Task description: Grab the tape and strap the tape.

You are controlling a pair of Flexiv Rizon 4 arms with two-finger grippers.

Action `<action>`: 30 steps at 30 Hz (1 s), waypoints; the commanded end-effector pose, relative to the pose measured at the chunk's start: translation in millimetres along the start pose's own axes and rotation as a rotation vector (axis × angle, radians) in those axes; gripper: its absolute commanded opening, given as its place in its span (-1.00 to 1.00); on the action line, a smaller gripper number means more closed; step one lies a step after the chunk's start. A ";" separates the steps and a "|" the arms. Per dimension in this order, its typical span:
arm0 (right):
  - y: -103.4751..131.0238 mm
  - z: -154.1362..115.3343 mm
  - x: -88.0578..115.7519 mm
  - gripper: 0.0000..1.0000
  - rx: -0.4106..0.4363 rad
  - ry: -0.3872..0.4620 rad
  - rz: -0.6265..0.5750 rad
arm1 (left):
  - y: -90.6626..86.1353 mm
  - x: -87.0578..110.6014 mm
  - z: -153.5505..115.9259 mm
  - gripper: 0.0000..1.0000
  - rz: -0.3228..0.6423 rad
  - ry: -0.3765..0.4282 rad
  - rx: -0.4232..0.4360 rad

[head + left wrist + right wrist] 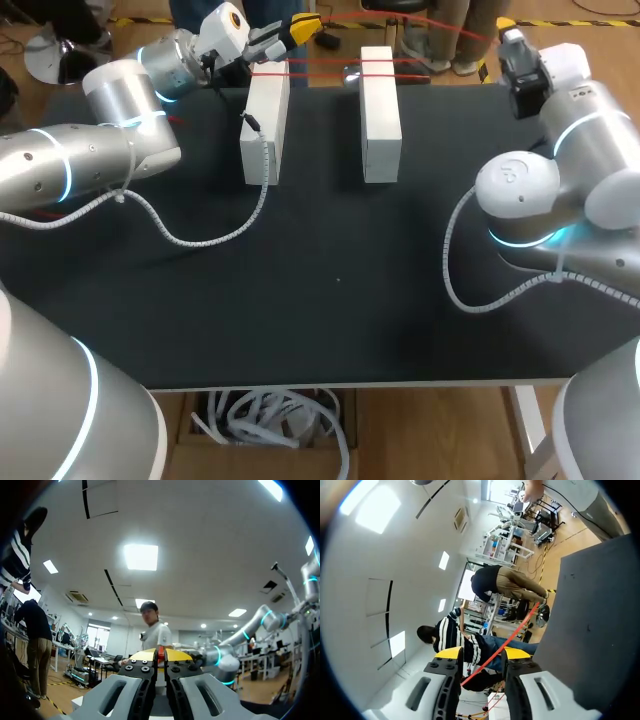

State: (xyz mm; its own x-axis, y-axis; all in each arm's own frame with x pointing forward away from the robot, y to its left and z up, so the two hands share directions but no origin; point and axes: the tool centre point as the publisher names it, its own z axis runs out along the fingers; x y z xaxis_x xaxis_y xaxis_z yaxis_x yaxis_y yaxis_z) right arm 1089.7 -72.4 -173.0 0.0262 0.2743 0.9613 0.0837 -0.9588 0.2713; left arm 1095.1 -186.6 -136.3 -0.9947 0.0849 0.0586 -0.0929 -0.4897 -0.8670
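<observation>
We find the left fingers (300, 27) beyond the far end of the left white block (265, 125), pinched narrow on the red tape (330, 66). The tape lies stretched across the far ends of that block and of the right white block (380, 115) on the black counter (330, 300). The right fingers (449, 653) stand wide apart. A red strand (492, 660) passes between them, and we see neither finger touching it.

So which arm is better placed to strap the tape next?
Left, probably. The left gripper is shut on the tape at the far end of the blocks; the right gripper is open, the tape only passing between its fingers.
</observation>
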 end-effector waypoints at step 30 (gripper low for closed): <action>-0.8 -0.8 3.5 -1.00 0.017 0.011 -0.091 | 0.8 -1.9 -0.6 -1.00 -0.001 0.005 0.001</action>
State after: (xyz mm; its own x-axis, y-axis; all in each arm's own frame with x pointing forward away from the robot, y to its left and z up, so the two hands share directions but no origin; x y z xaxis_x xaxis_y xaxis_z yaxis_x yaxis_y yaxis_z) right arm 1088.9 -67.9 -172.2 0.0037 0.3444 0.9388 0.0997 -0.9343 0.3424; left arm 1095.1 -186.6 -136.3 -0.9947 0.0849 0.0586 -0.0929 -0.4897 -0.8669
